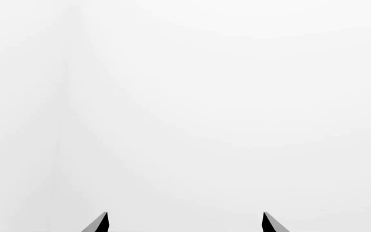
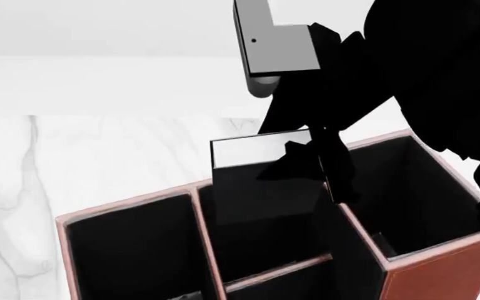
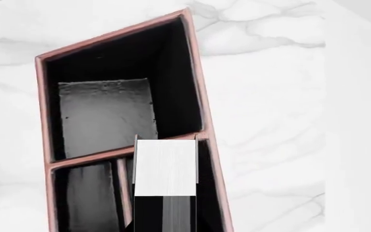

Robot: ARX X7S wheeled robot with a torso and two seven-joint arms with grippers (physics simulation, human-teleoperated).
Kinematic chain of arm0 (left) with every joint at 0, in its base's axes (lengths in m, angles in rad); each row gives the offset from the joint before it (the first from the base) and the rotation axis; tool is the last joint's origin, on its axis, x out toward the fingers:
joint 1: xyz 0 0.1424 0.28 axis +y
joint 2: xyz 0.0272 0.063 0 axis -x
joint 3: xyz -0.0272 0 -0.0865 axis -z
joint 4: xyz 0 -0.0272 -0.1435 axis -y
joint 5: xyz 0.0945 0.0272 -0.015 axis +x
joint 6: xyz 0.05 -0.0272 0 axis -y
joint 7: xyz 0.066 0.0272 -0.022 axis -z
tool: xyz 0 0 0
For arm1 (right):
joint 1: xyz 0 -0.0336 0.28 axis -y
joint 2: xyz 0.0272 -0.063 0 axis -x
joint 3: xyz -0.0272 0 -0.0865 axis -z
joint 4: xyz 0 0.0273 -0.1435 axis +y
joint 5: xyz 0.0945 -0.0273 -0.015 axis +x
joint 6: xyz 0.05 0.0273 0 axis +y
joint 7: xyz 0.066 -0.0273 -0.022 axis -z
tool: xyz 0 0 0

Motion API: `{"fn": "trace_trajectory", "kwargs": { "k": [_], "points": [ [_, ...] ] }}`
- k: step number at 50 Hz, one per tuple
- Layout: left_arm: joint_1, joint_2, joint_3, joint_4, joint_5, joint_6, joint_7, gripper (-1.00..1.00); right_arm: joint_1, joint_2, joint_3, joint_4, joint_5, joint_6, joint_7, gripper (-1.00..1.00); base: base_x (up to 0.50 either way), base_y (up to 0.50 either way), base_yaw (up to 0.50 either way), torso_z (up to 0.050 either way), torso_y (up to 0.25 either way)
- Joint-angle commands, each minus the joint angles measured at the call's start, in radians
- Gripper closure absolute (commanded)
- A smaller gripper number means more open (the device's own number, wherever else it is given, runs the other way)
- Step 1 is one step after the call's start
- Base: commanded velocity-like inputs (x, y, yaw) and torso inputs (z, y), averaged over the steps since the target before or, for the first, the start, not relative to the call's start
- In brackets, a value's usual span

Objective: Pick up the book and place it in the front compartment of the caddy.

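Right gripper (image 2: 327, 159) clamped on the book (image 2: 261, 187), holding it upright w/ lower end already inside the caddy (image 2: 427, 275), over the front compartment (image 2: 265, 250). Pickup done; left: lower fully & release. Left gripper (image 1: 185, 223) idle, tips apart, facing blank white. Marble table (image 2: 98, 162) beyond.

The book (image 2: 261, 187) has glossy black covers that catch a grey sheen, and its page edge is matt white with fine streaks, paper-looking. The caddy (image 2: 440, 275) looks like reddish-brown leather outside, smooth pinkish rims, black lining that's a bit grainy on the floor. Table (image 2: 98, 162) is polished white marble with grey veins. The right gripper (image 2: 324, 159) looks flat matt black.
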Motion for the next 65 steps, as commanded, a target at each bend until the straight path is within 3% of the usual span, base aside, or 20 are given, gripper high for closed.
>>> {"fn": "trace_trajectory", "kwargs": {
  "k": [1, 41, 65],
  "points": [
    [0.003, 0.022, -0.031, -0.004, 0.022, -0.007, 0.027, -1.00, -0.011, -0.055, 0.046, 0.068, -0.018, -0.051, -0.015, 1.00, 0.00, 0.00, 0.00, 0.000, 0.000],
    [0.005, 0.013, -0.027, -0.008, 0.013, 0.004, 0.018, -1.00, -0.078, -0.155, 0.027, 0.296, -0.026, -0.167, -0.026, 1.00, 0.00, 0.00, 0.00, 0.000, 0.001],
    [0.010, 0.009, -0.022, -0.012, 0.012, 0.013, 0.015, -1.00, -0.092, -0.155, 0.004, 0.302, -0.044, -0.196, -0.009, 1.00, 0.00, 0.00, 0.00, 0.000, 0.001]
  ]
}}
